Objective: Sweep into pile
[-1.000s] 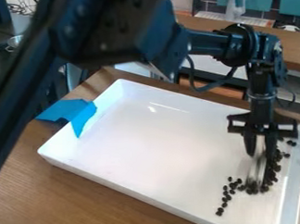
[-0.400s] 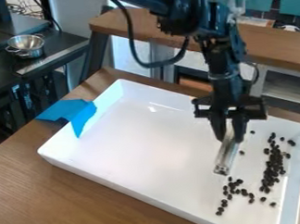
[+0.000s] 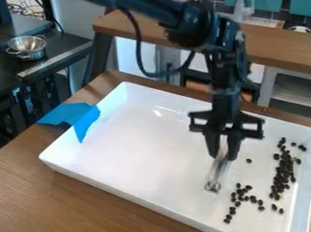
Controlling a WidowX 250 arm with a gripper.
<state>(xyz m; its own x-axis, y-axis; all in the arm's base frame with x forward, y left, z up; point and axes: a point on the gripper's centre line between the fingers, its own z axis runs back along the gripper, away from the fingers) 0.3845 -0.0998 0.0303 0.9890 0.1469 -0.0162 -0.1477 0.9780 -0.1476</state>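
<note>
1. Tabletop (image 3: 71, 202), wood-grained, carrying the whole work; a blue strip (image 3: 73, 118) overlaps the tray's left end.
2. Tray (image 3: 153, 151), white, rectangular, low-walled. Its long axis runs from upper left to lower right of the view. Broad bare floor to the left of the pincer: ample room for moving. The right-hand wall bounds the other side, with only a narrow margin past the dark pieces.
3. Arm (image 3: 193, 25), black, single, entering from the top edge.
4. Main band of dark pieces (image 3: 282, 173), toward the tray's right end, drawn out roughly up and down the view. Lies to the right of the pincer, well apart; a sweep there would likely need to stop short of the wall.
5. Pincer (image 3: 222, 157), black, pointing down over the tray, closed about the upper end of a silver tool.
6. Smaller cluster of dark pieces (image 3: 243, 197), ragged, between the tool and the main band on the lower side. Nearest group to the tool's tip, just right of it and slightly lower in the view. Judged the natural first target, to be pushed rightward into the band.
7. Silver tool (image 3: 216, 177), slender, tilted, its lower end toward the lower left. Whether it touches the tray floor cannot be told.
8. Stray piece (image 3: 249, 160), single, right of the pincer, apart from both groups. Pile judged incomplete.
</note>
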